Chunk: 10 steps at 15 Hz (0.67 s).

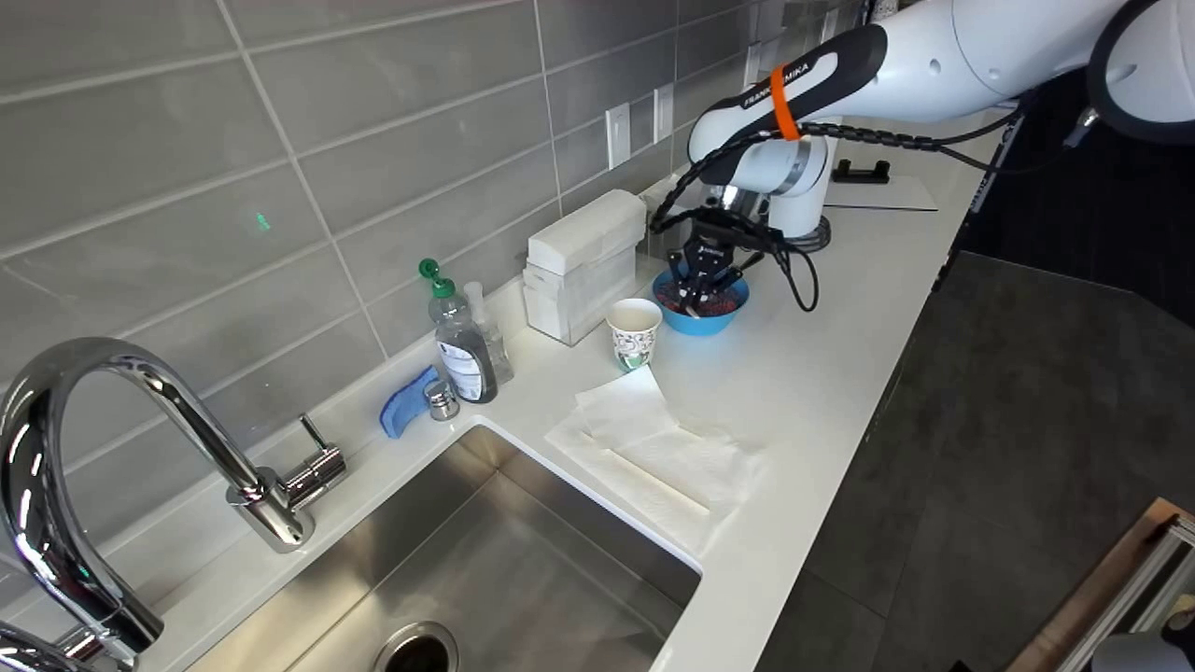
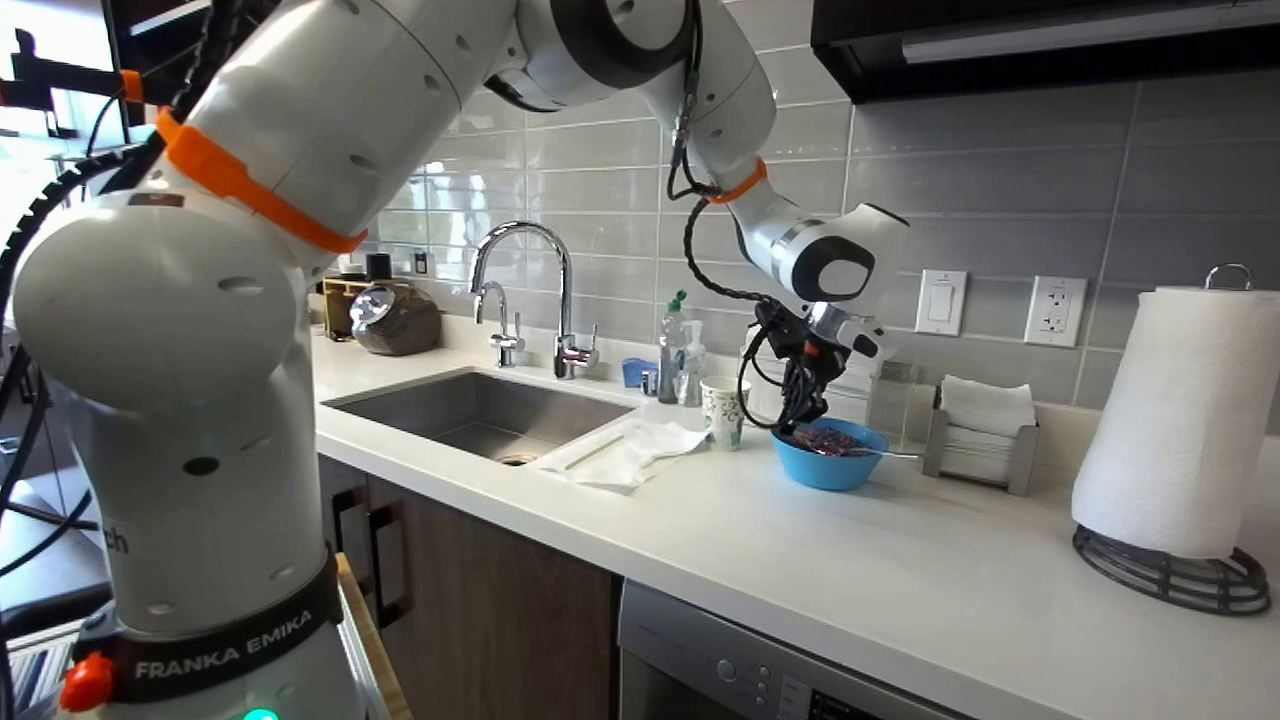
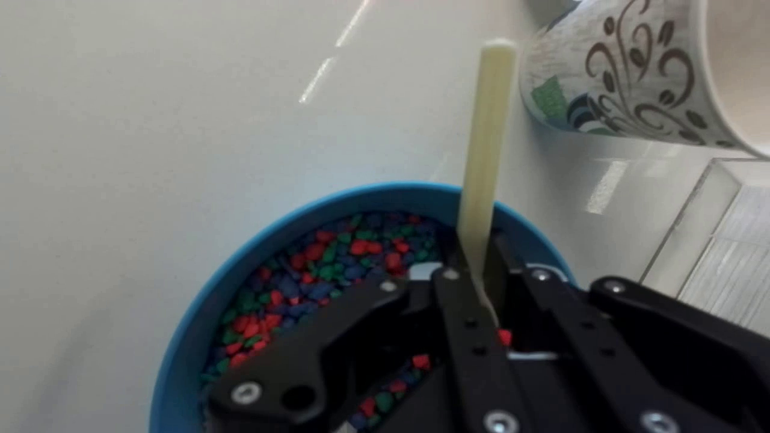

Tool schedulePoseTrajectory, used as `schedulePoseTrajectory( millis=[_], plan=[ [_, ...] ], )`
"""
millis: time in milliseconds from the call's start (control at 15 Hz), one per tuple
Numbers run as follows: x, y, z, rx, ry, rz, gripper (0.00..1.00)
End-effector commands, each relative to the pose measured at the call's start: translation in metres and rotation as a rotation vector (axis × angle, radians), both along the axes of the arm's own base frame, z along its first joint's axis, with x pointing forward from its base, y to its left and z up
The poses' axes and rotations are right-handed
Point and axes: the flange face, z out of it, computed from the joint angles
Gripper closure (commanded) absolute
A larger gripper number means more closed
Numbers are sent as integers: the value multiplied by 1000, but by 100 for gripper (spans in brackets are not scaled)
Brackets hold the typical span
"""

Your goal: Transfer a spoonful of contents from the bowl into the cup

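Note:
The blue bowl (image 1: 702,325) stands on the counter in both exterior views (image 2: 828,474) and fills the lower wrist view (image 3: 373,195). Its contents (image 3: 325,258) are small red, green and dark blue pieces. My gripper (image 3: 478,249) is down inside the bowl, shut on a pale spoon handle (image 3: 486,144) that sticks out past the rim; the spoon's head is hidden. A thin pale piece (image 2: 898,455) juts over the bowl's rim in an exterior view; I cannot tell what it is. The patterned white cup (image 1: 635,322) stands upright beside the bowl, also in the wrist view (image 3: 625,72).
A white box of folded towels (image 1: 588,271) stands against the wall behind the cup. Flat paper towels (image 1: 653,448) lie between cup and sink (image 1: 523,560). A soap bottle (image 1: 462,345) is by the wall. A napkin holder (image 2: 985,430) and towel roll (image 2: 1180,420) stand beyond the bowl.

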Motion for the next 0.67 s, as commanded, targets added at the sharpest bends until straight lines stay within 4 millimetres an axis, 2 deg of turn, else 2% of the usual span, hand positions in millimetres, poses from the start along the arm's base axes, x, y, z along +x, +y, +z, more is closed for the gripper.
schedulePoseTrajectory(
  millis=[0,600],
  plan=[
    [-2,-2,4,61,-25,12,96],
    [-3,-5,5,126,-46,24,96]
  ],
)
